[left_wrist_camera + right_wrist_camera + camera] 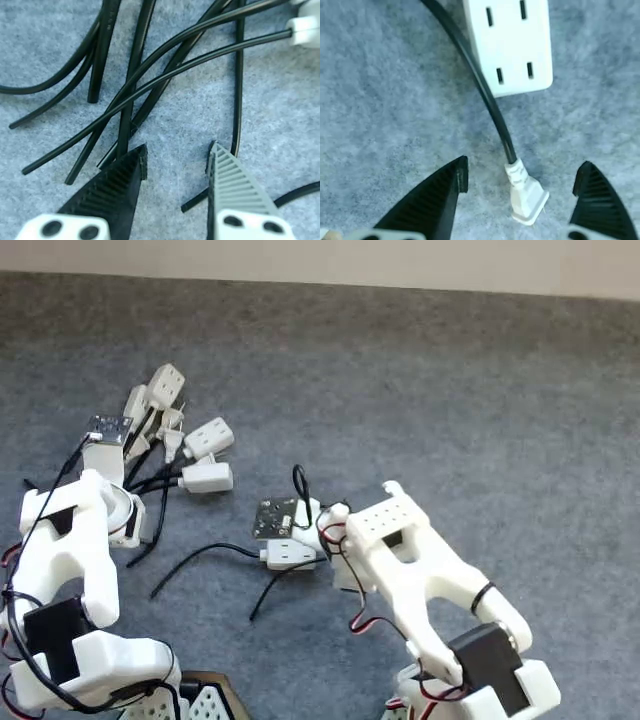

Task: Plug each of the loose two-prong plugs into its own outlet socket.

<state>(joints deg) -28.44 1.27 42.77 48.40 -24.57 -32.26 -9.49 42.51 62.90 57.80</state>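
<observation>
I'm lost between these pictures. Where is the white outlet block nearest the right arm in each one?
High view: the outlet block lies mid-carpet, beside the right arm.
Right wrist view: the outlet block lies beyond the open right gripper, with a plug in between.
Left wrist view: black cords lie ahead of the open left gripper, at another spot.
Shared landmark: the grey carpet.

A: Ground is a grey, felt-like covering [480,390] with a fine mottled nap, spread across the high view from edge to edge.

B: At 12 o'clock it ends at a pale beige band [400,258]. Whether that is wall or bare edge cannot be told.

A: The light is soft. The covering reads paler toward 3 o'clock.
</observation>
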